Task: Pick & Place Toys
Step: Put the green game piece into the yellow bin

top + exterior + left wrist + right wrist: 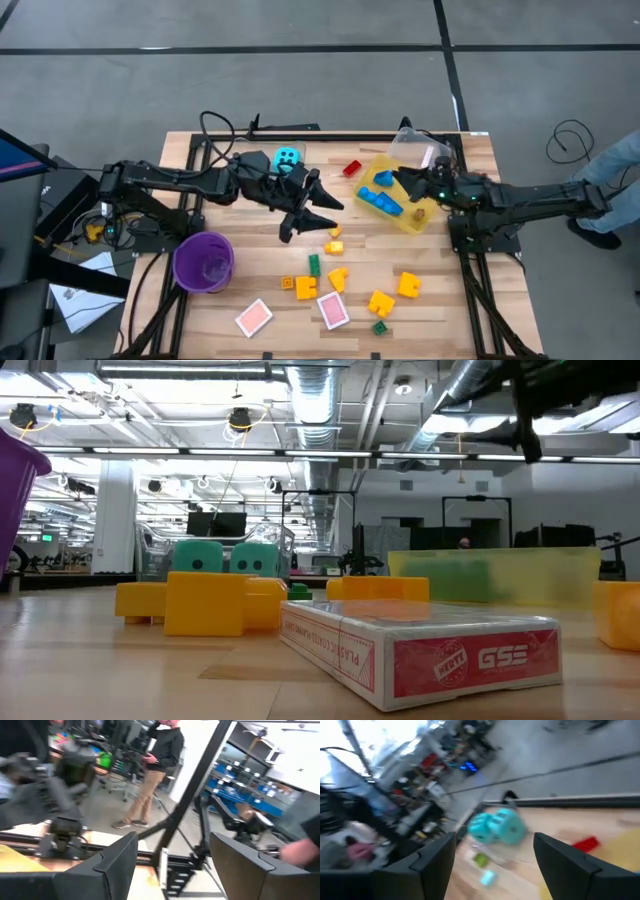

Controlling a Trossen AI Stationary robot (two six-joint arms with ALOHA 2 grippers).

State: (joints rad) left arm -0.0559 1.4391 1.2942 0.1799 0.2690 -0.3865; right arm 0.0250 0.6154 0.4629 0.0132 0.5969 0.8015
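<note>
Small plastic building bricks (337,278) in yellow, orange and green lie scattered on the front half of the wooden table (440,310), with two pink cards (332,311) near them. Blue bricks (381,201) sit inside the translucent yellow plastic bin (420,219). A cyan dotted die (287,158) rests at the back. The right gripper (400,177) hangs over the bin, jaws apart and empty; the left gripper (312,211) hovers mid-table, jaws apart, empty. A purple plastic cup (204,261) stands front left.

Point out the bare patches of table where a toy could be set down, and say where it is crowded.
Bare wood lies along the far edge between the cyan dice and the red brick, and at the near right corner beyond the yellow bricks. It is crowded from the purple cup past the pink cards to those bricks, and around the yellow bin.
</note>
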